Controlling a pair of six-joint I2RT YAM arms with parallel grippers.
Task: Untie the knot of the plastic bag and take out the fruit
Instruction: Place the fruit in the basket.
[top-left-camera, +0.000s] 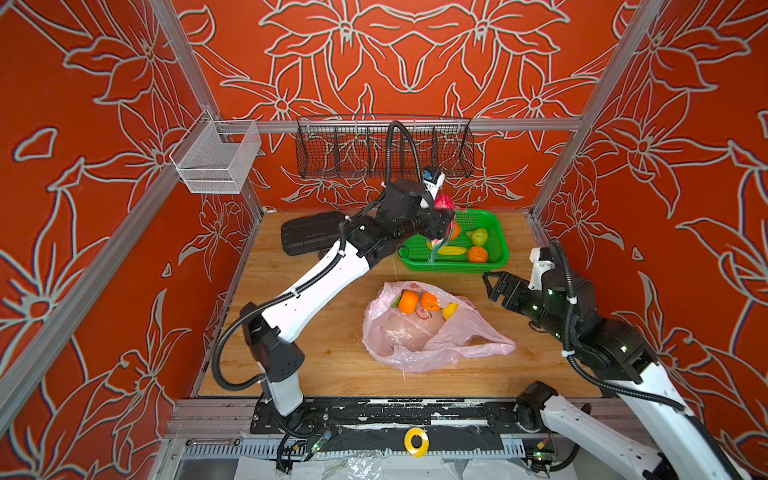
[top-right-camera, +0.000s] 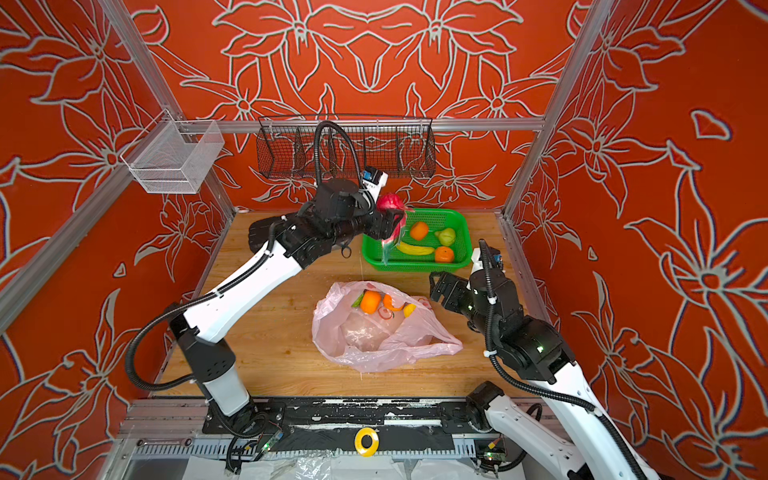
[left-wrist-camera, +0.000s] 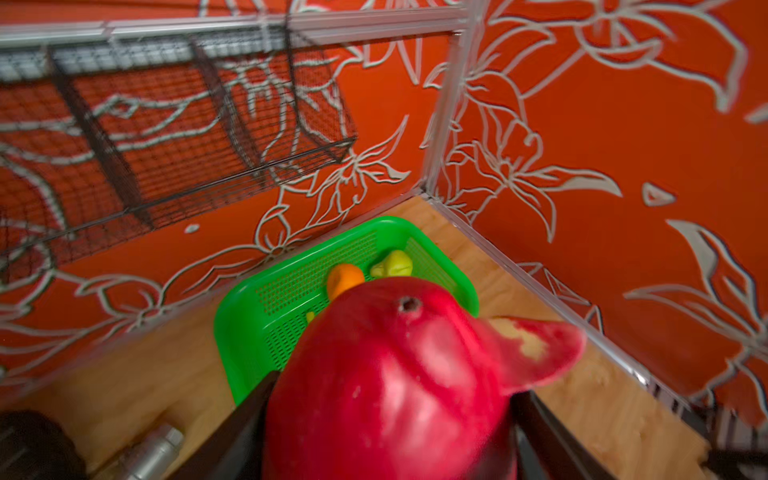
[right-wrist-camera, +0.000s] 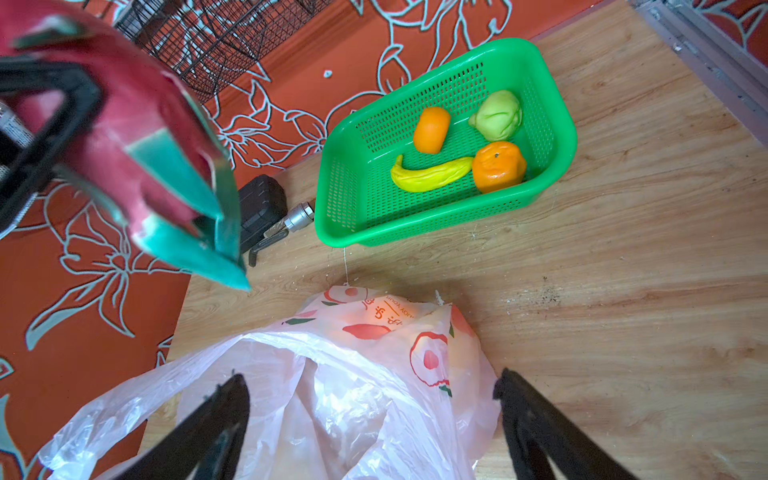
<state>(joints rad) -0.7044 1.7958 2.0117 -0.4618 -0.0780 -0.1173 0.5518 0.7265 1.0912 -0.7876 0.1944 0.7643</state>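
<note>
Fruit is split three ways as I read the bench from its left edge across. By the far left corner lies a black case, with my left arm reaching past it. The left gripper is clamped on the dragon fruit, a finger on each side of the red skin in the left wrist view. It holds the fruit up off the bench at the left end of the green basket; I cannot tell whether it is over the rim or just short of it. Mid-bench the plastic bag lies slumped with its mouth open toward the far edge. At that mouth I see two oranges and a small yellow fruit, and one loop handle lies slack. The basket sits by the far right corner, holding two more oranges, a pale green fruit and a banana. Near the right edge, the right gripper hangs empty with its fingers spread wide, just beside the bag's right side and apart from the basket.
</note>
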